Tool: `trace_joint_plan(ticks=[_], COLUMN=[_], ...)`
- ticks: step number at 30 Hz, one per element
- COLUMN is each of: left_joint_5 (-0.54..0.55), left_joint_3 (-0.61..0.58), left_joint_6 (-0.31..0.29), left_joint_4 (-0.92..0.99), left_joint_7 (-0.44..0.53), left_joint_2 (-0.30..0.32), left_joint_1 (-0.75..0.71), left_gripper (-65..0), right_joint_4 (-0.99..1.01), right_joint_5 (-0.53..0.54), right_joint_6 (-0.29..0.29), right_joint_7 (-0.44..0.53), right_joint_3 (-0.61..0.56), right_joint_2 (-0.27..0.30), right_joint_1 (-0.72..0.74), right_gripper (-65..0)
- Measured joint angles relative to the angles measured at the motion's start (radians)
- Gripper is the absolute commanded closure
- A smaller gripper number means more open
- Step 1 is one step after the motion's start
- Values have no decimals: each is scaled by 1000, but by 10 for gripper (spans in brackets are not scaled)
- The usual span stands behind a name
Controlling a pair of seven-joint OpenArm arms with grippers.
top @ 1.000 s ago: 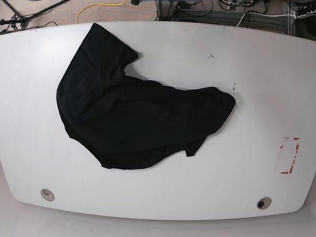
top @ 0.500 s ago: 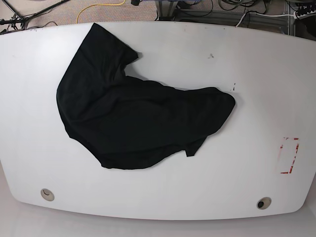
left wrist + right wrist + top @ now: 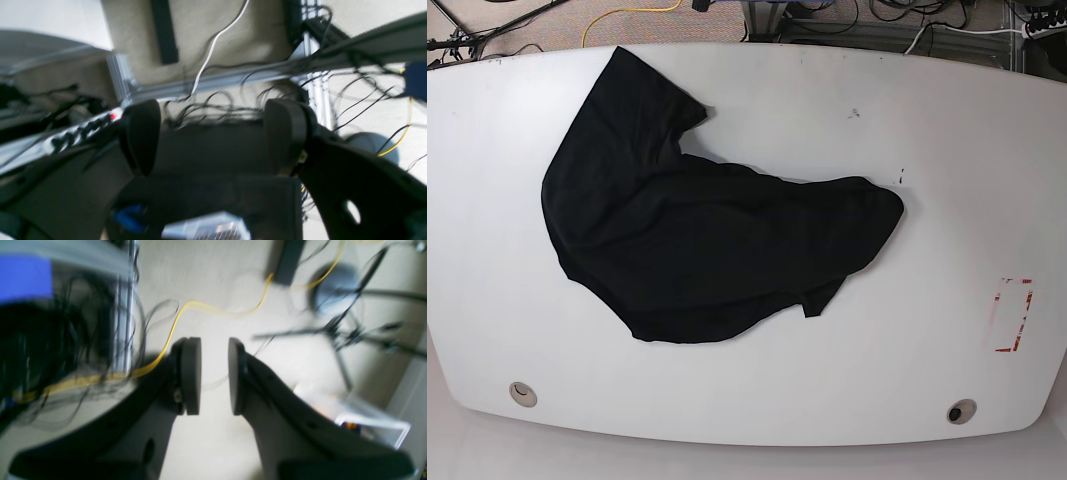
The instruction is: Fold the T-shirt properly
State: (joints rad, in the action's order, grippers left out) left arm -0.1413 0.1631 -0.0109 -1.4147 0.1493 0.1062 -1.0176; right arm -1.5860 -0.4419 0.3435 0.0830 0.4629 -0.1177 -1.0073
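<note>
White table [image 3: 757,400] bears a printless black T-shirt [image 3: 697,250], crumpled.

A: What lies on the tabletop [image 3: 947,140]?
B: A black T-shirt [image 3: 697,240], crumpled and unfolded, left of centre, one part reaching toward the far edge.
A: Anything else?
B: A red-marked rectangle [image 3: 1012,315] near the right edge, well apart from the shirt, and two round holes [image 3: 523,393] along the near edge.

Overhead base; floorward wrist views
</note>
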Motion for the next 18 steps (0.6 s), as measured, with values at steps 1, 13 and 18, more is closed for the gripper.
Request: trace_joint_plan(ticks=[1,13,18], left_joint_5=[2,18,3], left_joint_3=[4,38,64], left_joint_6=[-1,3,3], left_joint_4=[-6,-189,-247], left_joint_7=[-3,4,6], left_joint_2=[3,3,0], left_joint_1=[-9,-69,-90], left_gripper=[-456,-456,-456], right_joint_4=[-16,-209,-243], right_joint_5=[0,100,126], right_joint_6=[0,13,25], right_joint_7=[-21,-63,-51], right_joint_3=[0,-10,-23], right_joint_2=[0,-10,-13], right_joint_1=[-3,-47,-55], right_gripper=[-128,-126,-125])
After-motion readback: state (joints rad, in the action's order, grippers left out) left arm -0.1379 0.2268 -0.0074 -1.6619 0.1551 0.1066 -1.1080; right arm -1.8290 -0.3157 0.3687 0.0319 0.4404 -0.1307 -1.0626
